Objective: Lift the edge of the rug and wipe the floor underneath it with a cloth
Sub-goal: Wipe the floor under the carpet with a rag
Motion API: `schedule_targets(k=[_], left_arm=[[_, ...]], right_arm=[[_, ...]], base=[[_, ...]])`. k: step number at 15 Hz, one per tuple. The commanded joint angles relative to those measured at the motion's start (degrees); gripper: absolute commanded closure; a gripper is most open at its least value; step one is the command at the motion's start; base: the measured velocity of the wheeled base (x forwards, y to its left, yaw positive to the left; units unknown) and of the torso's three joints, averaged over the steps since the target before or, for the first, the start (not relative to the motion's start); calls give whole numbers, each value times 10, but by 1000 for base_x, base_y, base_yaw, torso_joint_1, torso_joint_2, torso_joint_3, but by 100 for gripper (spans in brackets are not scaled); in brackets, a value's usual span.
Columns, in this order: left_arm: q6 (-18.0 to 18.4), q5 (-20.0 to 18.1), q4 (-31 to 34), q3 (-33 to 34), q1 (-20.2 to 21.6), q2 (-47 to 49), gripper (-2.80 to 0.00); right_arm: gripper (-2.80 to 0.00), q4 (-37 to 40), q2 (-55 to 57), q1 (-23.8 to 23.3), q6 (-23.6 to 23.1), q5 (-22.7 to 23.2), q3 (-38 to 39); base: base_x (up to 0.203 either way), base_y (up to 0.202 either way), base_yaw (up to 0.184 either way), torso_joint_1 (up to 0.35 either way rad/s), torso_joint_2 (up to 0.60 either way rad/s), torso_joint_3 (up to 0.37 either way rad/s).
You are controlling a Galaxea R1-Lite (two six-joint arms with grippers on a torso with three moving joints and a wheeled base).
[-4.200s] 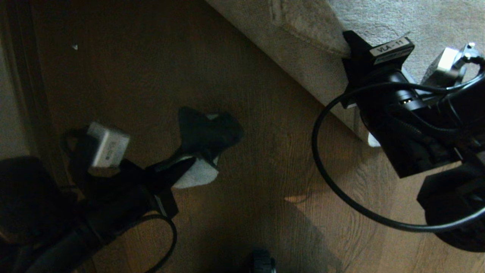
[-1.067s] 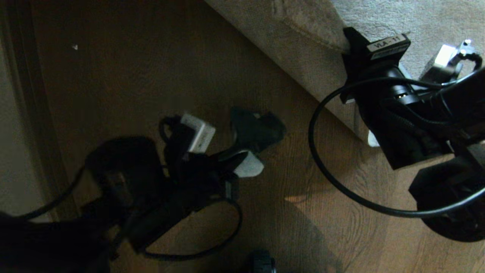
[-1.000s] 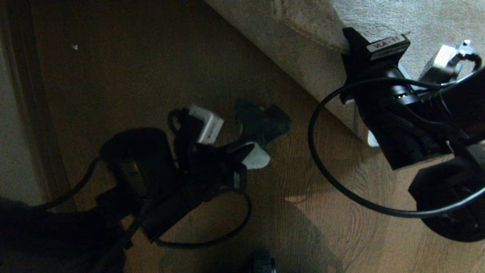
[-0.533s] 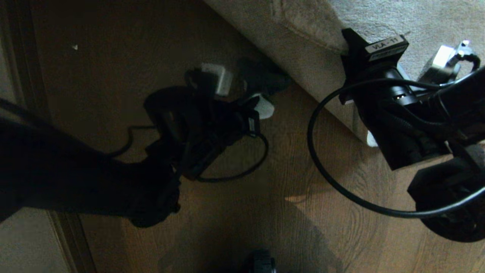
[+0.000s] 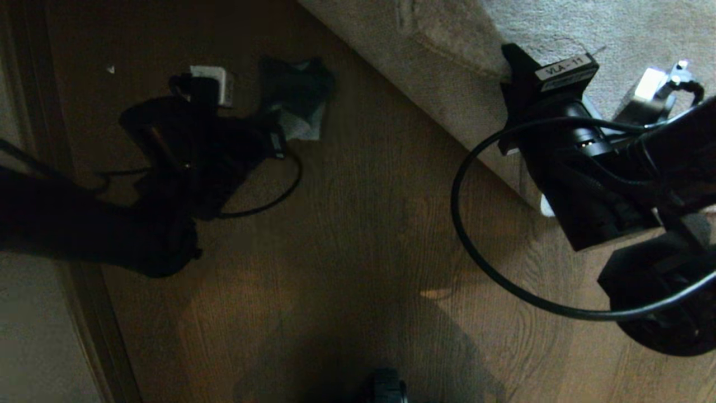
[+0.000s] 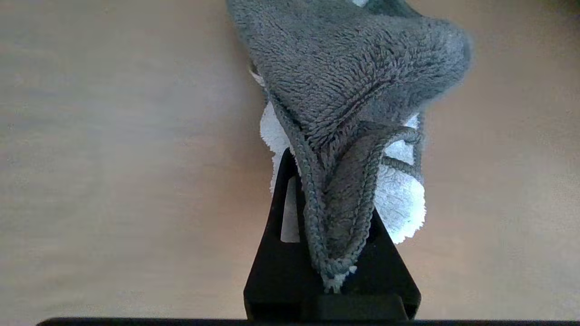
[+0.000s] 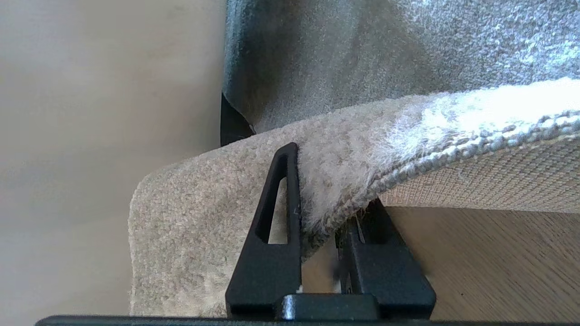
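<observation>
In the head view, the left pincer sits at the upper left over the floor, clamped on the cloth, which seems to lie against the planks, though the gloom there makes contact hard to judge. The cloth is well apart from the rug edge, which runs diagonally toward the right pincer at the upper right. In the left wrist view, the left pincer is pressed together on a fold of the cloth, dark grey pile on top with white showing beneath. In the right wrist view, the right pincer is clamped on the rug edge, holding it raised off the floor, so its woven backing shows underneath.
</observation>
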Motion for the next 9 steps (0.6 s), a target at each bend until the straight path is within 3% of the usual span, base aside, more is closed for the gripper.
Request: schedule_targets(k=[1, 4, 7, 9], left_arm=[[1, 0, -3, 4, 27, -45, 0], [22, -5, -1, 34, 26, -92, 0], [27, -13, 0, 132, 4, -154, 0], [27, -14, 4, 216, -39, -201, 0]], right_arm=[[0, -28, 6, 1, 3, -1, -1], [0, -28, 9, 1, 4, 0, -10], [0, -28, 11, 1, 4, 0, -13], [0, -28, 11, 1, 5, 0, -12]], base=[[0, 0, 0, 0, 0, 0], [0, 0, 0, 0, 0, 0], [0, 0, 0, 0, 0, 0], [0, 0, 0, 0, 0, 0]])
